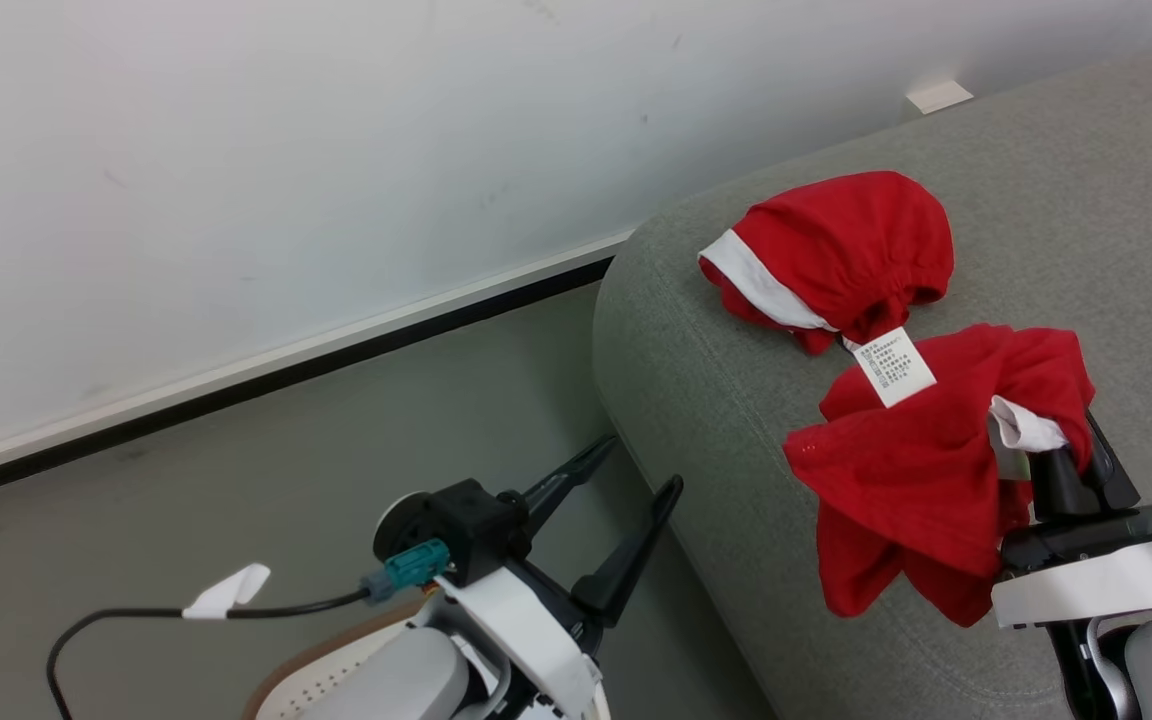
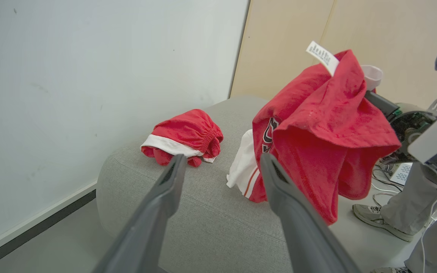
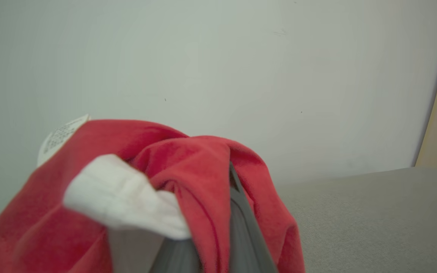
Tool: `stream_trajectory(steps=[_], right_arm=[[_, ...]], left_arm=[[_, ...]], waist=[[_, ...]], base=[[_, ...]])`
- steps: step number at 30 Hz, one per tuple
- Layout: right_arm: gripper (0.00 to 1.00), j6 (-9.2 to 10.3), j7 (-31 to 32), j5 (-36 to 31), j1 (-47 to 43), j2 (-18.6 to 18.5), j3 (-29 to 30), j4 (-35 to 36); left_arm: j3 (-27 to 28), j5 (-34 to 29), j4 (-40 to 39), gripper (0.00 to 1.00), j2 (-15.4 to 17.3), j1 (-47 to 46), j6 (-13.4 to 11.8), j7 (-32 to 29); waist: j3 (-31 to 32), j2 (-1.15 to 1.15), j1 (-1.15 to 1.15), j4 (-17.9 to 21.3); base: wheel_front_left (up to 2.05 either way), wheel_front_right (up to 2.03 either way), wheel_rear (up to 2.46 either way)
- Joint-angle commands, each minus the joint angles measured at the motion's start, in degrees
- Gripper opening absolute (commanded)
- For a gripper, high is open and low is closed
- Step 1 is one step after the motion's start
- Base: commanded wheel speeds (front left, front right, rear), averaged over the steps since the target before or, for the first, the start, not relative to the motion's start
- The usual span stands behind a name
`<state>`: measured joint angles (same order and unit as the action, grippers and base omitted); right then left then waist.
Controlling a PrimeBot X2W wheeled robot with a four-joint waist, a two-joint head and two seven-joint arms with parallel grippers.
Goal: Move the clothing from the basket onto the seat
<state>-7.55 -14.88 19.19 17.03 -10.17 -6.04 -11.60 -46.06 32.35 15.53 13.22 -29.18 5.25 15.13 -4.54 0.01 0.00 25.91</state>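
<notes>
The right gripper, clamped on the red shirt hanging over the sofa's rounded edge, needed carrying inward toward the red shorts before release, lest the shirt slide off; the left gripper stood spread and empty.

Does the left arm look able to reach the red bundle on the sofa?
Probably yes: the left tool is open and empty beside the sofa, nothing lies between it and the red bundle, and the hanging red garment is off to one side.
</notes>
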Motion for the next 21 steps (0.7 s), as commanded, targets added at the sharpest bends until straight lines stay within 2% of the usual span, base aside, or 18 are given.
stream_trajectory(steps=[1, 7, 10, 14, 21], right_arm=[[0.0, 0.13, -0.25, -0.43, -0.58, 0.2, -0.03, 0.29], [0.0, 0.13, -0.25, -0.63, 1.6, -0.63, 0.11, 0.97], [0.0, 0.13, -0.07, -0.67, 4.15, -2.17, 1.05, 0.83], [0.0, 0.13, 1.37, 1.05, 8.45, -3.8, 3.88, 0.96], [0.0, 0.13, 3.66, 4.06, 15.74, -9.74, 10.18, -3.59]], left_arm=[[0.43, -0.81, 0.23, 1.0, -0.12, 0.72, 0.26, 0.01], [0.81, -2.09, 0.76, 1.0, -0.77, 0.5, 0.98, 0.01], [0.76, -2.26, 0.86, 1.0, -0.38, -0.47, 1.3, 0.01], [0.64, -2.68, 0.5, 1.0, 1.06, -1.63, 1.6, -0.04], [0.99, -2.99, -1.53, 1.0, 4.49, -4.02, 1.74, -1.08]], waist=[[-0.38, -0.01, 0.0, 0.79], [-1.18, -0.01, 0.0, 0.74], [-2.46, -0.01, 0.0, -0.04], [-5.32, -0.01, 0.0, -1.64], [-12.46, -0.01, 0.0, -5.44]], base=[[0.0, 0.0, 0.0], [0.0, 0.0, 0.0], [0.0, 0.0, 0.0], [0.0, 0.0, 0.0], [0.0, 0.0, 0.0]])
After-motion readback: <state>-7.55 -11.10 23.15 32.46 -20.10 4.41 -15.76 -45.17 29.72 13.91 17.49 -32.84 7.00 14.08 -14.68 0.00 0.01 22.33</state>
